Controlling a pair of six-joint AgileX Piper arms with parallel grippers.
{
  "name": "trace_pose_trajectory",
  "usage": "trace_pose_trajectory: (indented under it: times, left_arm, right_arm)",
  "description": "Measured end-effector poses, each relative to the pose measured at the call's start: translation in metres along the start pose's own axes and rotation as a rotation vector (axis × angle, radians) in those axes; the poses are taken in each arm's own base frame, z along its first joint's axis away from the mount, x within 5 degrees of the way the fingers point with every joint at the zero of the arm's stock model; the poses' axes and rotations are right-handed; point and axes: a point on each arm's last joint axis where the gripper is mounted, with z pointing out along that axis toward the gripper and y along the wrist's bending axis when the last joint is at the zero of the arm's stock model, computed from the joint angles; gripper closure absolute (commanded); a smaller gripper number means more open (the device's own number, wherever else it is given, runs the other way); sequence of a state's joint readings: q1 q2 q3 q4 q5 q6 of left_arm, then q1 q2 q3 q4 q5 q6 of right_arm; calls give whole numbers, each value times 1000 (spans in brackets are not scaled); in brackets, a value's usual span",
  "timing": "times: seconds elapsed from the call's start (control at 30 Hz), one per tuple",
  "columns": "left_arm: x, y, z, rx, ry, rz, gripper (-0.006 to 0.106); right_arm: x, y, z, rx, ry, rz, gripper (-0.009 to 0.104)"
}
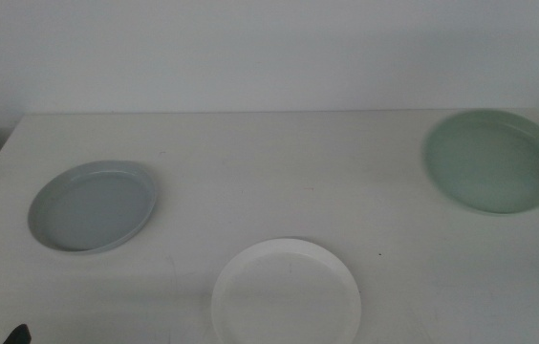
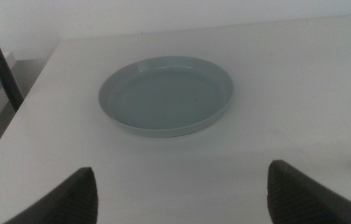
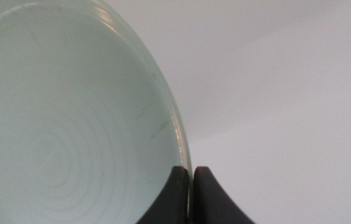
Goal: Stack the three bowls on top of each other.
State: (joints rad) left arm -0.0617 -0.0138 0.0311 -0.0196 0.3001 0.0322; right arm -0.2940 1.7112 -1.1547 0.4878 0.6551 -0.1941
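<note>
Now, R gripper (image 3: 192, 180) pinching mint bowl (image 1: 491, 161) rim, tilted

Overhead table view; two close wrist views

The table (image 1: 279, 172) is plain off-white, and the wall (image 1: 250, 48) behind it is a paler white. The left bowl (image 1: 93, 205) is uniform grey-blue with no pattern. The near bowl (image 1: 287, 292) is plain cream-white. The right bowl (image 1: 489, 161) is pale mint green; its inner face shows faint concentric rings and a few thin dark streaks. Both jaws of the right gripper (image 3: 192, 193) are dark, as are those of the left gripper (image 2: 182, 199).
</note>
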Motion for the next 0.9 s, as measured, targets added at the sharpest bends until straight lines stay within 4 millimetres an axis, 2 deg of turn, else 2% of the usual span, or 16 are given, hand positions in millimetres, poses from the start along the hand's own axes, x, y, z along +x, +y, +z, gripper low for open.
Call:
trace_pose_trajectory:
  times: [0.23,0.33,0.43,0.63,0.9]
  left_arm:
    - [0,0,0,0,0,0,-4]
    - [0,0,0,0,0,0,-4]
    - [0,0,0,0,0,0,-4]
    - [0,0,0,0,0,0,-4]
    - [0,0,0,0,0,0,-4]
  right_arm:
    - [52,91,-41,-186,15,-243,96]
    - [79,128,-47,-262,81,-369,96]
    - [102,154,-47,-302,129,-478,96]
    - [133,185,-37,-321,182,-587,96]
    - [147,188,1,-272,283,-600,96]
